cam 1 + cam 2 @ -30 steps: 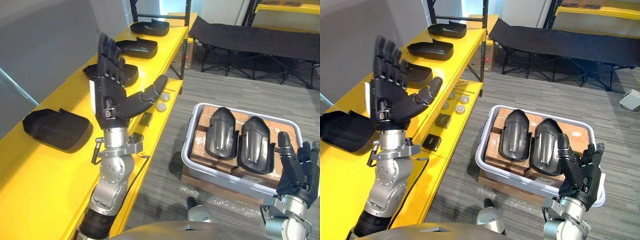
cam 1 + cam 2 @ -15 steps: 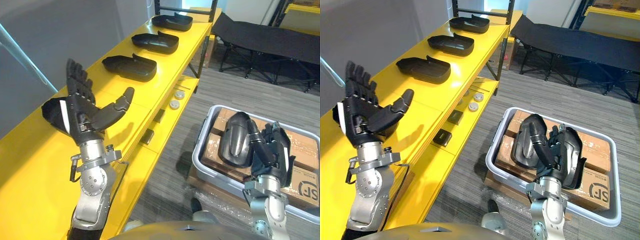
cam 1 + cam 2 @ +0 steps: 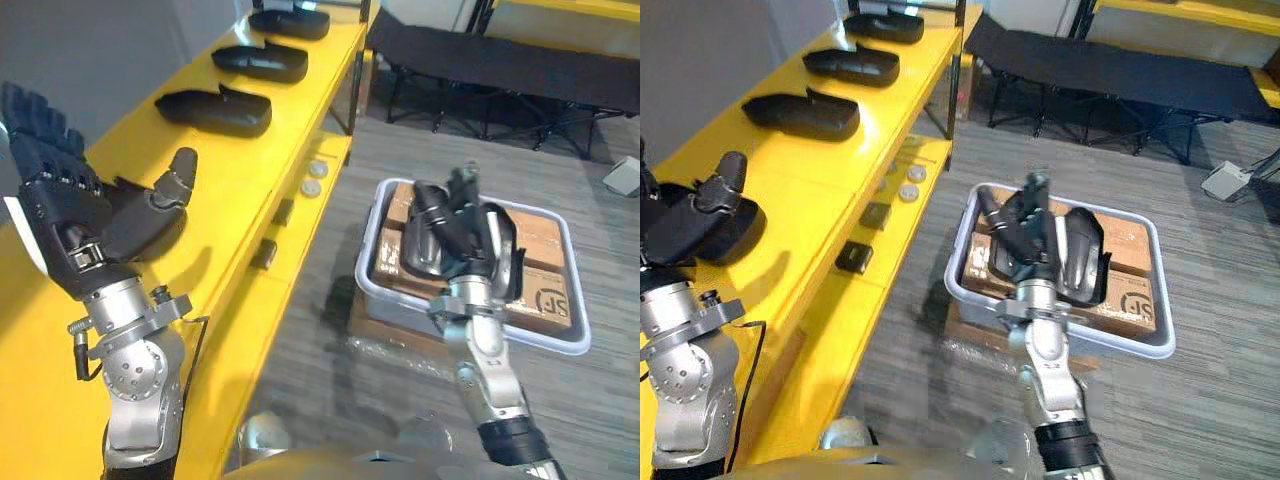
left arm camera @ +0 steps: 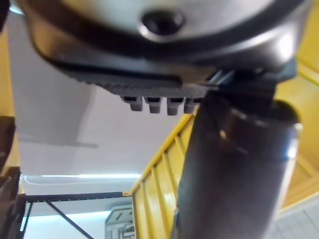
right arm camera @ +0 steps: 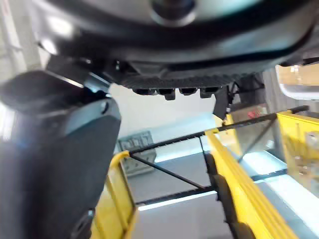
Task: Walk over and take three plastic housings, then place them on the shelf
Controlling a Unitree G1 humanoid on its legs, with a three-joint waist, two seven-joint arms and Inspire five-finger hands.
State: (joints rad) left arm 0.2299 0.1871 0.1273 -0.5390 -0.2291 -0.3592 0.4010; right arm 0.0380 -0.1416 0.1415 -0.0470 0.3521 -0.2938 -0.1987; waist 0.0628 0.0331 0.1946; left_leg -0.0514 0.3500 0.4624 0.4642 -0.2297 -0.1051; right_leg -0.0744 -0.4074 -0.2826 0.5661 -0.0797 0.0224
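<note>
Yellow shelf (image 3: pixel 262 150) carries a row of plastic housings (image 3: pixel 213 110); beside it, two further housings (image 3: pixel 507 255) lie in the grey bin (image 3: pixel 366 262), where my right hand (image 3: pixel 457 215) hovers, fingers released for pickup, left hand (image 3: pixel 80 215) likewise released.

Shelf (image 3: pixel 235 170) bare between housings (image 3: pixel 213 110) — bin (image 3: pixel 545 342) walls ring the rest, open above

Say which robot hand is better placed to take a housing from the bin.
Right. The right robot hand is over the housings in the grey bin; the left robot hand is by the yellow shelf.
</note>
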